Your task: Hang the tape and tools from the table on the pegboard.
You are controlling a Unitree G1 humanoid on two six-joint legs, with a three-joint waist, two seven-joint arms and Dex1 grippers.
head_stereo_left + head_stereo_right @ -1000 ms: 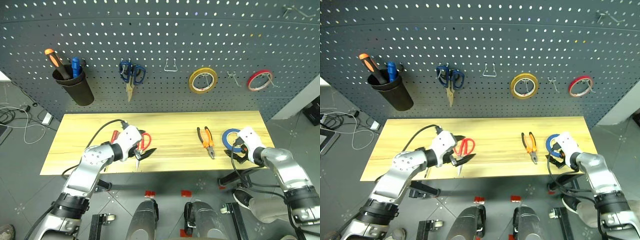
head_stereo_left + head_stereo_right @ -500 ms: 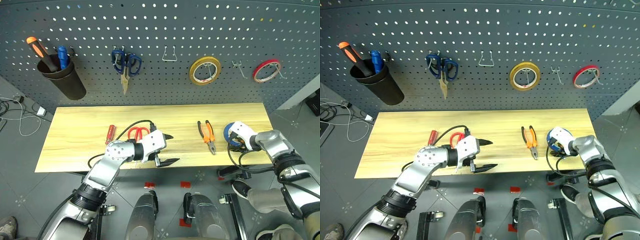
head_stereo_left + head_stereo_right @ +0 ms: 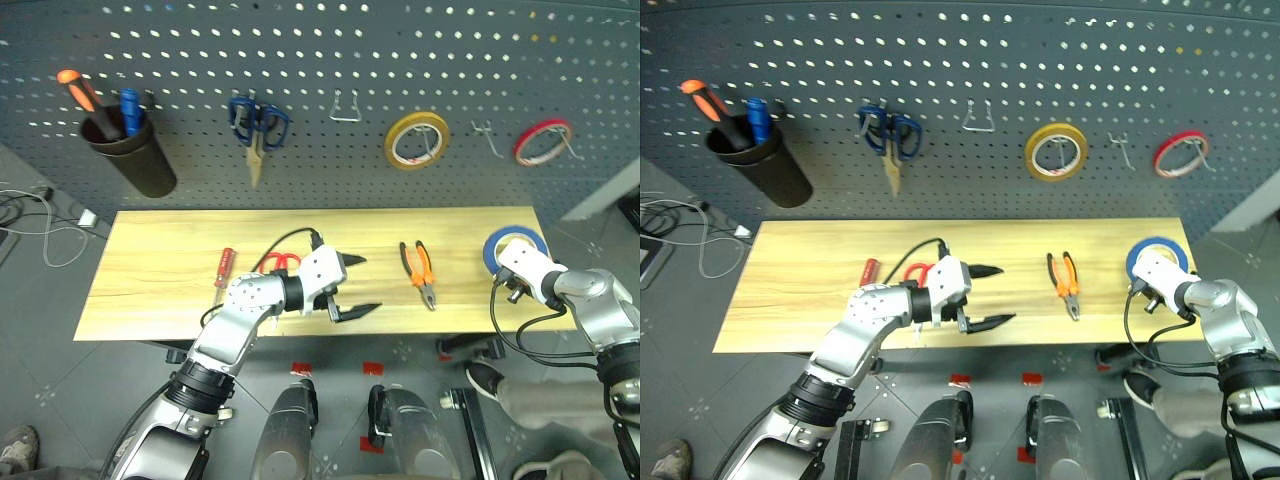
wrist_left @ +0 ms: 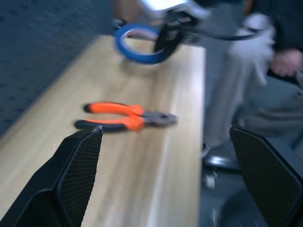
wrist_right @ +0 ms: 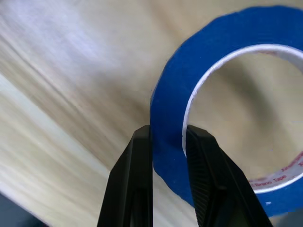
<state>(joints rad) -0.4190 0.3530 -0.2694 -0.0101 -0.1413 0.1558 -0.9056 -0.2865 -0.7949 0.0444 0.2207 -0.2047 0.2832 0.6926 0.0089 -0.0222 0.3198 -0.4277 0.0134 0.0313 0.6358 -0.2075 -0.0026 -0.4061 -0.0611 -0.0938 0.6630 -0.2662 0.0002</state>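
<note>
Rightward, right gripper pinches the tape on the table; left gripper spread, level.

The right gripper seems to pinch the blue tape, resting at the table's right end.

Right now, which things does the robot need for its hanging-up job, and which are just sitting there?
For the job: blue tape pinched in the right gripper; orange pliers, red scissors and red screwdriver on the table; the pegboard.

Just there: blue scissors, yellow tape, red tape, black cup with an orange screwdriver.
</note>
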